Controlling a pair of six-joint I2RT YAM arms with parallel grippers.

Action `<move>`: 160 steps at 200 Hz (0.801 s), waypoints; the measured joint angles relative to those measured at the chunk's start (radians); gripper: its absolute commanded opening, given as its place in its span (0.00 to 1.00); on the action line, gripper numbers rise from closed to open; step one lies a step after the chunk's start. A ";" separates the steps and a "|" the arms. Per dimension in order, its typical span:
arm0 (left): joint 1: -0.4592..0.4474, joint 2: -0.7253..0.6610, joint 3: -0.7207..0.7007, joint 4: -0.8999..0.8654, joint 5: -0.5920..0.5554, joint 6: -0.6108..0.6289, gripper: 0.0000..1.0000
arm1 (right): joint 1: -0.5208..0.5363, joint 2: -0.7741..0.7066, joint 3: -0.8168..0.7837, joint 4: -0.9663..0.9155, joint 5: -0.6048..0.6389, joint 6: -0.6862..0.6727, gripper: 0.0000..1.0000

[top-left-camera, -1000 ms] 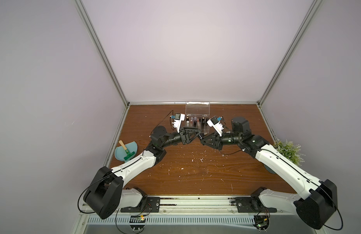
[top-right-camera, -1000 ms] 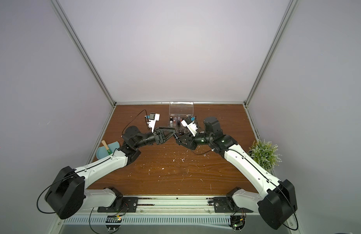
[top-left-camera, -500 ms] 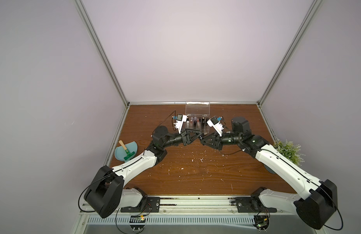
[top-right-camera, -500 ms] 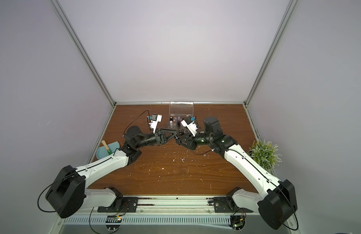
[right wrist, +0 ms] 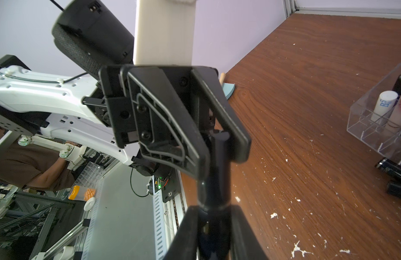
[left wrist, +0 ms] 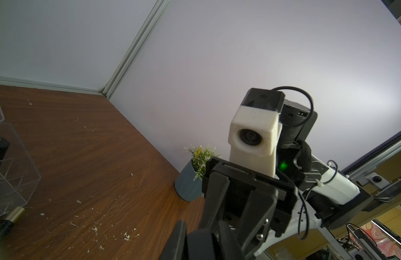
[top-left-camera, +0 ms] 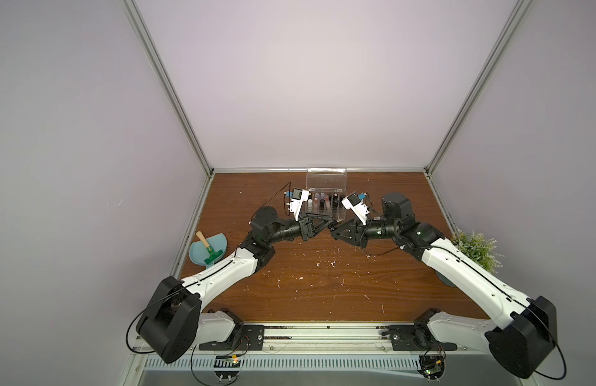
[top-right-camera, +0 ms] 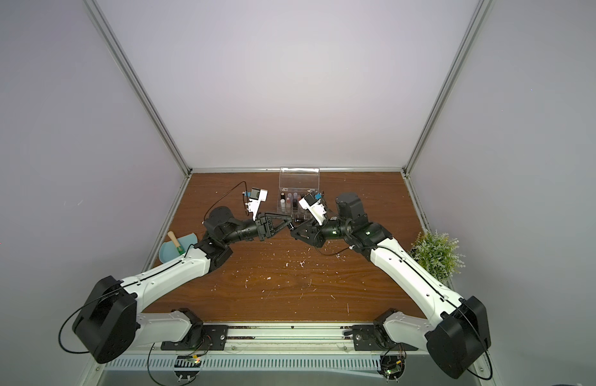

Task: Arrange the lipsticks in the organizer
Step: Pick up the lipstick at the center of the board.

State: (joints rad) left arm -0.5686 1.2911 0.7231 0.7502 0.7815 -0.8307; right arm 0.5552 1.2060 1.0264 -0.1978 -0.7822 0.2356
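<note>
Clamping black lipstick tube, opposite ends: left gripper & right gripper; clear acrylic organizer just far, loose black tubes beside.

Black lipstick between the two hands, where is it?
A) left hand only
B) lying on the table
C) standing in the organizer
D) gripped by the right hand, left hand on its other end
D: the right wrist view shows the black lipstick gripped in the right hand, with the left hand closed on its other end.
</note>
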 measured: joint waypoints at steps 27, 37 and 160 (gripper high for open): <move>0.000 0.000 0.000 0.000 0.000 0.000 0.17 | 0.000 0.000 0.000 -0.001 0.003 -0.004 0.31; 0.000 0.000 0.001 -0.004 -0.001 0.005 0.15 | 0.000 -0.001 0.000 -0.001 0.011 -0.006 0.38; -0.014 0.425 0.448 -0.315 -0.358 0.407 0.15 | -0.076 -0.299 0.010 -0.075 0.389 0.014 0.79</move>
State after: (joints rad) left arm -0.5823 1.7161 1.1713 0.4355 0.4232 -0.4236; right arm 0.4797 0.9070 1.0359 -0.2729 -0.3931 0.2497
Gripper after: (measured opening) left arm 0.234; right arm 0.780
